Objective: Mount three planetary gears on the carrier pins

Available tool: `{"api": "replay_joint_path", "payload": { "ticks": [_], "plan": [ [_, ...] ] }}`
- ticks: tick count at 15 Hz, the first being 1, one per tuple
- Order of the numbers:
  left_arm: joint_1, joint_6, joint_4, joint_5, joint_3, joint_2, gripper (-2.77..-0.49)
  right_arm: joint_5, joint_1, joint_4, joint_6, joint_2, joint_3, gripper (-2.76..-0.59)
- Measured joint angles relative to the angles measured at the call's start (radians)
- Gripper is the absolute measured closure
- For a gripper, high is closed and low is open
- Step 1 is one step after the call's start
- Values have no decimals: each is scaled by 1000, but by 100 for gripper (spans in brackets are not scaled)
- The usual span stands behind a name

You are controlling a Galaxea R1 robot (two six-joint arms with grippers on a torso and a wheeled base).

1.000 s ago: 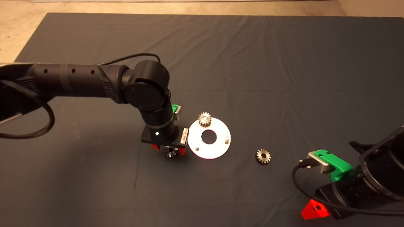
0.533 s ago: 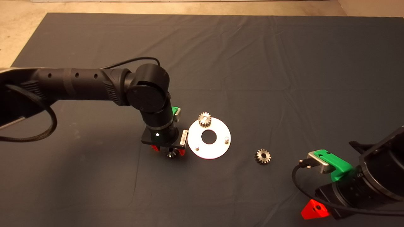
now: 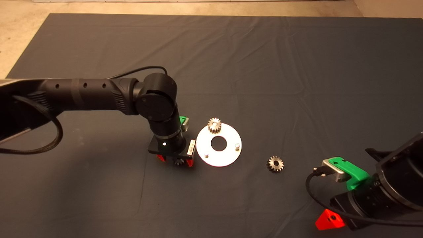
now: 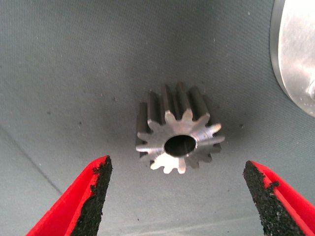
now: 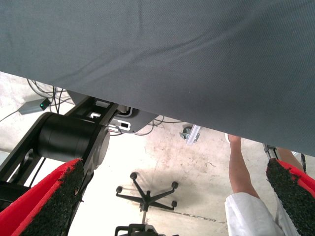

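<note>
Fingers of my left gripper [image 4: 177,196] stand wide apart, one on each side of a gear [image 4: 178,132] that lies on the mat [image 3: 264,66] — neither pad touches it. From above, this gripper [image 3: 175,161] points straight down, and only a sliver of the gear [image 3: 178,161] shows beneath it. Just beside it lies the disc [image 3: 219,144], whose bright rim [image 4: 295,54] also edges into my left wrist view. One gear [image 3: 214,125] sits on the disc's far pin; the other two pins [image 3: 206,154] [image 3: 237,145] stand bare. A third gear [image 3: 275,163] lies on the mat on the disc's other side, apart from it. My right gripper [image 3: 330,220] waits at the lower right edge, fingers spread wide on nothing — its wrist view shows the mat's edge, floor, a chair base [image 5: 146,194] and a person's leg [image 5: 241,169].
</note>
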Motion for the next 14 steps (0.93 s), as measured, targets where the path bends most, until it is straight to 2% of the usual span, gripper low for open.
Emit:
{"api": "replay_joint_path", "payload": {
  "ticks": [3, 5, 7, 9, 14],
  "plan": [
    [0, 26, 0, 0, -11, 1, -189, 0, 0, 0, 0, 0, 0, -276],
    [0, 57, 0, 0, -40, 8, -189, 0, 0, 0, 0, 0, 0, -276],
    [0, 64, 1, -1, -52, 11, -189, 0, 0, 0, 0, 0, 0, -276],
    [0, 96, 1, -13, -80, 24, -189, 0, 0, 0, 0, 0, 0, -276],
    [1, 101, 1, -23, -96, 33, -189, 0, 0, 0, 0, 0, 0, -276]
  ]
}}
